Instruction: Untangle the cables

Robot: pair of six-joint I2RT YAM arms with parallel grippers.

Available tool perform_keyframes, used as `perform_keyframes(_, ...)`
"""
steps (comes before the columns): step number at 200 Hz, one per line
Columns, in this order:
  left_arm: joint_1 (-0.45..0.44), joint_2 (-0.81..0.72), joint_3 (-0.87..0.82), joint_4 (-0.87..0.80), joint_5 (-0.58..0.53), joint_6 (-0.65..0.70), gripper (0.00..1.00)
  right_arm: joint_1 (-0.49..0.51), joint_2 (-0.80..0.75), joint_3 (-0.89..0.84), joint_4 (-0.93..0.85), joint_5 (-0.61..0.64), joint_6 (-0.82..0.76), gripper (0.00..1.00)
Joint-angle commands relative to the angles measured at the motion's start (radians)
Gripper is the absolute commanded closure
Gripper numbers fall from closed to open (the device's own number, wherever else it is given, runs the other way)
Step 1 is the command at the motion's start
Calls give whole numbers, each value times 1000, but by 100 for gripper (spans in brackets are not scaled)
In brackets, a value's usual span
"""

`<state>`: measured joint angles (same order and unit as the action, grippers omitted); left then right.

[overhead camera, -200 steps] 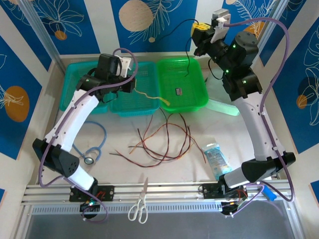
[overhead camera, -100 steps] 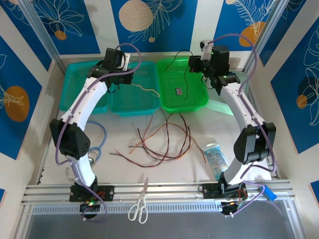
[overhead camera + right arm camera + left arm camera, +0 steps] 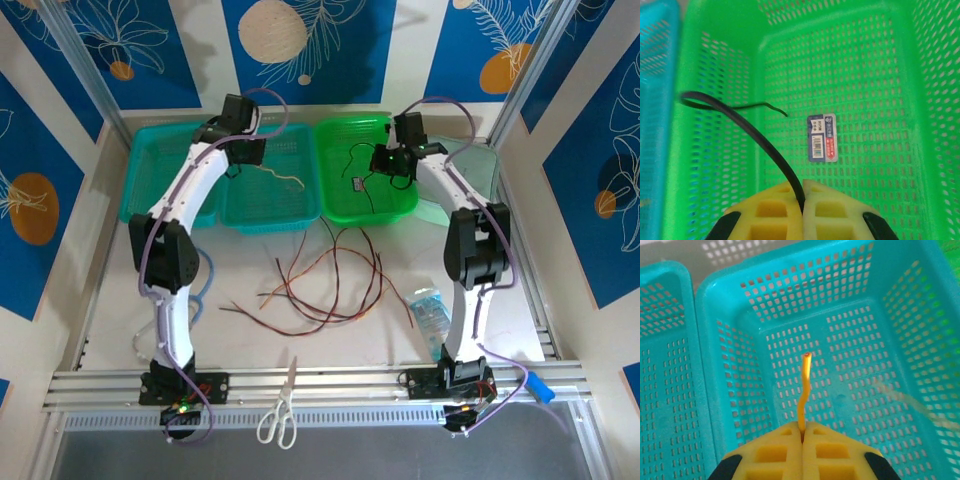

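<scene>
two sets of fingers, both pinched tight on a wire. left fingers [image 3: 796,441] clamped the yellow cable [image 3: 804,390] over the teal basket [image 3: 705,340], right fingers [image 3: 811,201] clamped the black cable [image 3: 755,135] over the green basket [image 3: 715,100]. remaining red and dark cables [image 3: 320,285] lay looped on the worktop [image 3: 240,260] in front of both baskets.
</scene>
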<state>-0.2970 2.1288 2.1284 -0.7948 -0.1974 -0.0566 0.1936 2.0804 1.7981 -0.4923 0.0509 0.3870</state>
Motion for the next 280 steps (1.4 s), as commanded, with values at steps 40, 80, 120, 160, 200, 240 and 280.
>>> perform_keyframes(40,-3,186,144,-143,-53,38,97,-9,243,292,-226,-33,36,100)
perform_keyframes(80,-4,227,167,-140,-14,47,51,-13,379,520,-327,-25,20,94)
perform_keyframes(120,-6,226,266,-235,21,34,31,-39,403,629,-399,-62,24,59)
perform_keyframes(160,-8,140,266,-225,46,13,24,-39,323,652,-431,-31,5,38)
perform_keyframes(200,-25,48,260,-233,73,-15,23,-24,159,570,-423,-13,-17,35)
perform_keyframes(240,-72,-104,113,-219,147,-43,23,17,-100,336,-449,52,32,37)
perform_keyframes(280,-121,-362,-257,-64,236,-107,23,103,-463,-163,-357,158,91,42)
